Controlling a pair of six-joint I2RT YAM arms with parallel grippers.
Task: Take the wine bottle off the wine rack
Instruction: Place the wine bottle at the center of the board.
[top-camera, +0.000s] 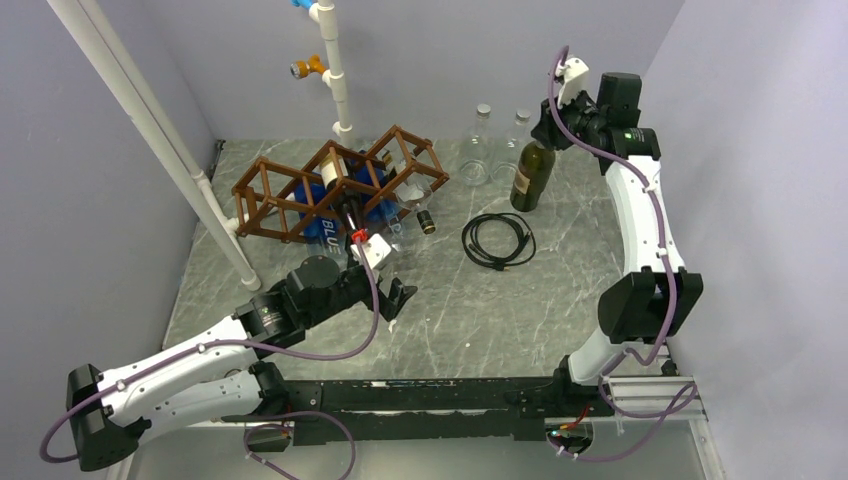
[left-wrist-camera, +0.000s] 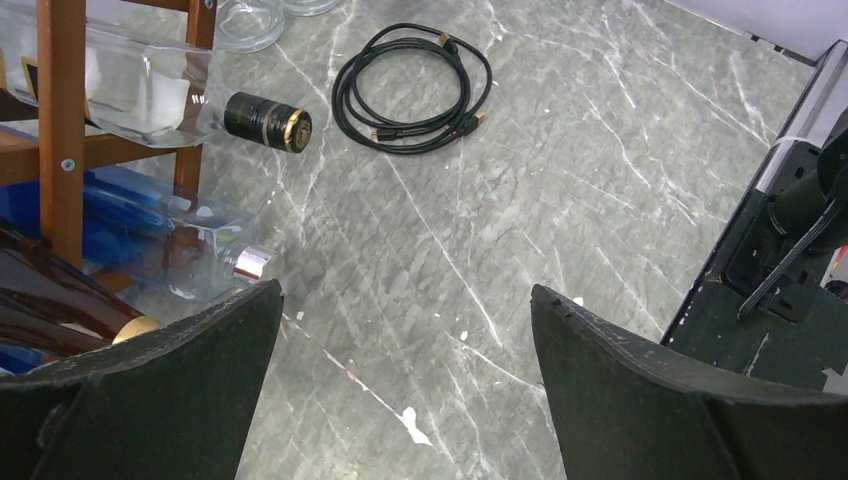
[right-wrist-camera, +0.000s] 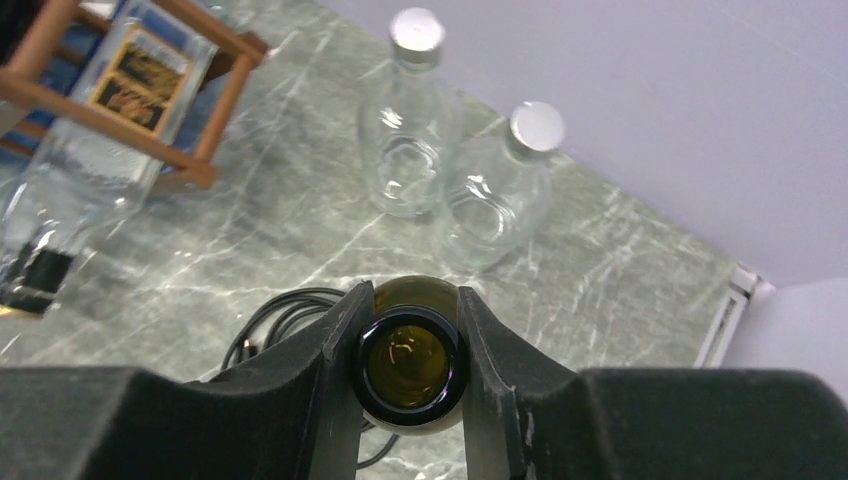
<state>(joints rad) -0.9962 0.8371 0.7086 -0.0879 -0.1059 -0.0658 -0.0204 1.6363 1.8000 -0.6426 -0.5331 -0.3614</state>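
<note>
Lilac walls (top-camera: 450, 50) close in a grey marbled bench (top-camera: 560, 300). At the far left a white pipe (top-camera: 150, 130) slants up, and beside it sits the wine rack (left-wrist-camera: 60, 130), with several stored bottles (top-camera: 350, 215) lying in its cells, necks toward the near edge. Just in front of them the left hand (top-camera: 395, 298) hangs with its fingers wide apart, holding nothing; a careless sweep from there could knock those necks. Near mid-bench lies a coiled black cable (top-camera: 498, 241), with two clear bottles (right-wrist-camera: 405, 130) behind it. Right of these, apart from the rack, stands the wine bottle (top-camera: 532, 175), dark green, with the right hand (right-wrist-camera: 410, 370) clamped on its neck from above. Its long axis runs vertical, mouth up, base down; whether the base rests on the stone I cannot tell. Held only at the neck, it could swing, or topple on release into the clear bottles just beside it.
</note>
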